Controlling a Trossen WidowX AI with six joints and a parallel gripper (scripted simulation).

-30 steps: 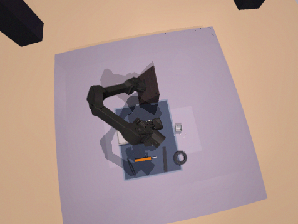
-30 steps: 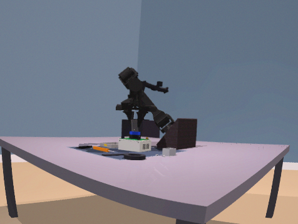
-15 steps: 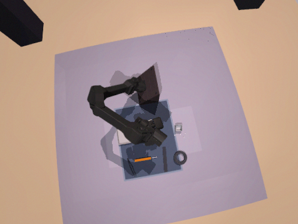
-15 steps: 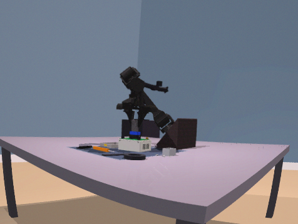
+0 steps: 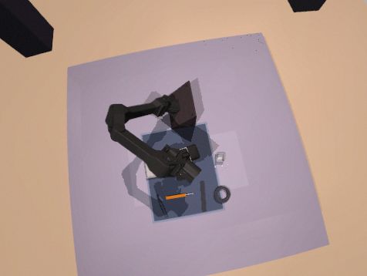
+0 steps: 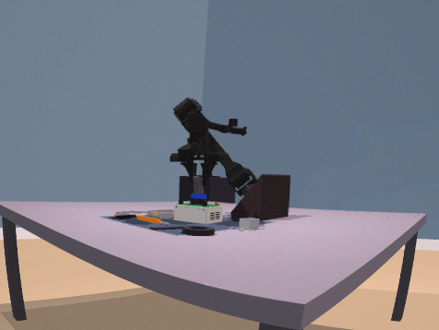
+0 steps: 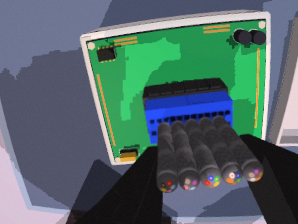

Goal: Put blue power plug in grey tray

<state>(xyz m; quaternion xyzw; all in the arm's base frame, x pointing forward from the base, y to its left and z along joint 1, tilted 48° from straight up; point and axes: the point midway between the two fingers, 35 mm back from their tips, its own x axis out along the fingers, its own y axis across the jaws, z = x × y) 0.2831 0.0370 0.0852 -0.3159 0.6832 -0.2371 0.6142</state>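
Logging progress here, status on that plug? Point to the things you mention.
Gripper [image 6: 199, 182] [image 7: 198, 149] shut on blue plug [image 6: 198, 196] [image 7: 190, 106]. Plug at its black socket [image 6: 198, 202] [image 7: 186, 88]. Nothing seen blocking above it but the gripper.

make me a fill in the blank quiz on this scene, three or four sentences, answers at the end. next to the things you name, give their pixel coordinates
The plug [image 6: 198, 196] [image 7: 190, 108] on the circuit board [image 7: 150, 65] is coloured ____.
The screwdriver [image 5: 176, 196] [image 6: 148, 219] lying on the mat [image 5: 185, 213] has an ____ handle.
The roll of tape [image 5: 216, 194] [image 6: 198, 234] is coloured ____.
The hand [image 6: 198, 180] [image 7: 198, 149] is closed on the plug's bundle of ____.

Missing words: blue; orange; black; cables
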